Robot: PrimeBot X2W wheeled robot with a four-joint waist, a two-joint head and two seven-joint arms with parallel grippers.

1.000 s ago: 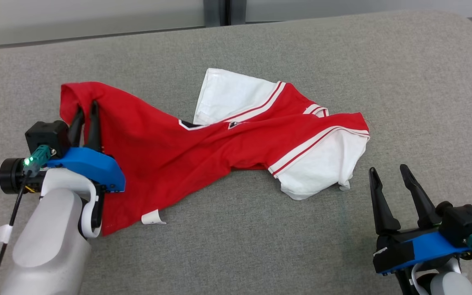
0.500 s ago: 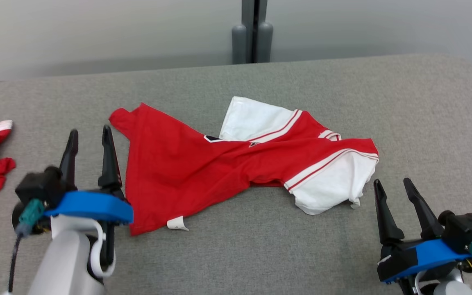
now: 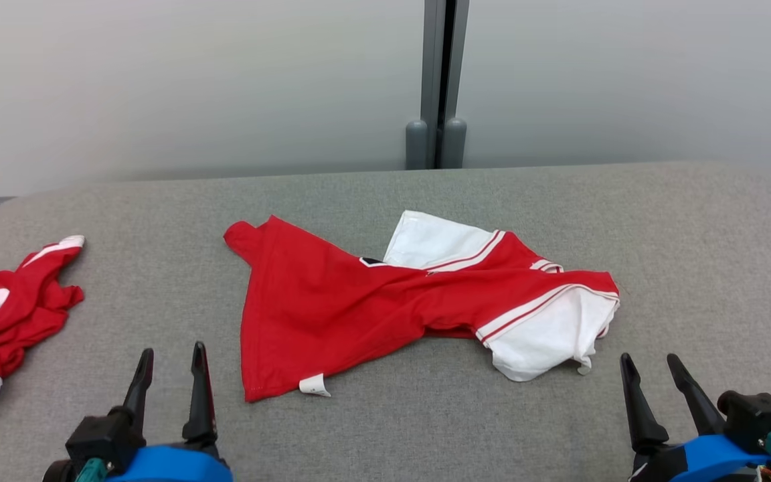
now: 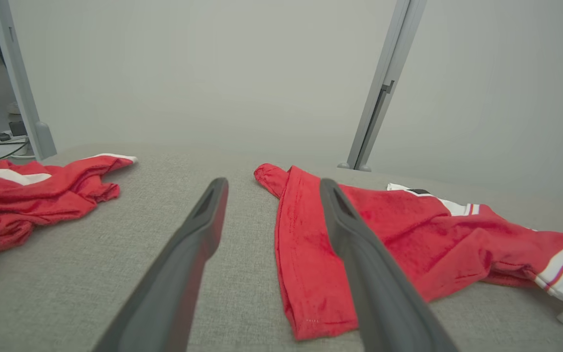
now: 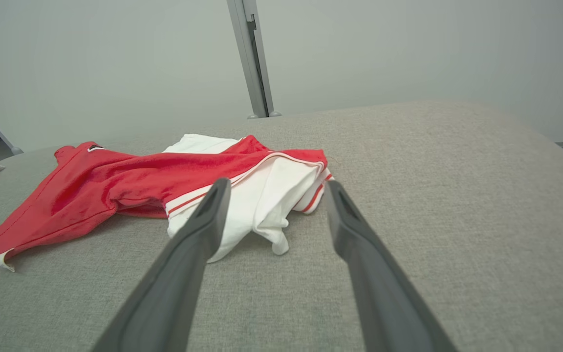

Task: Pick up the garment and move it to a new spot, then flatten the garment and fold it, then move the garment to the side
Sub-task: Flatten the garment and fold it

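The garment [image 3: 359, 314], a red shirt with white sleeves and striped trim, lies crumpled and twisted in the middle of the grey padded table [image 3: 425, 428], with a white label at its near hem. My left gripper [image 3: 173, 353] is open at the near edge, just left of the garment's red hem [image 4: 306, 274] and not touching it. At the near right my right gripper [image 3: 649, 359] stands open, a little short of the white sleeve [image 5: 262, 195]. Nothing sits between either pair of fingers.
A second red and white garment [image 3: 4, 314] lies bunched at the table's left edge, also in the left wrist view [image 4: 27, 195]. Pale wall panels with a grey post [image 3: 436, 134] stand behind the table. Bare grey surface lies to the right of the shirt.
My left gripper opened, let go of the garment's red corner and drew back to the near edge. The corner dropped in a small lump. The head camera tilted up, bringing the wall and second garment into view.
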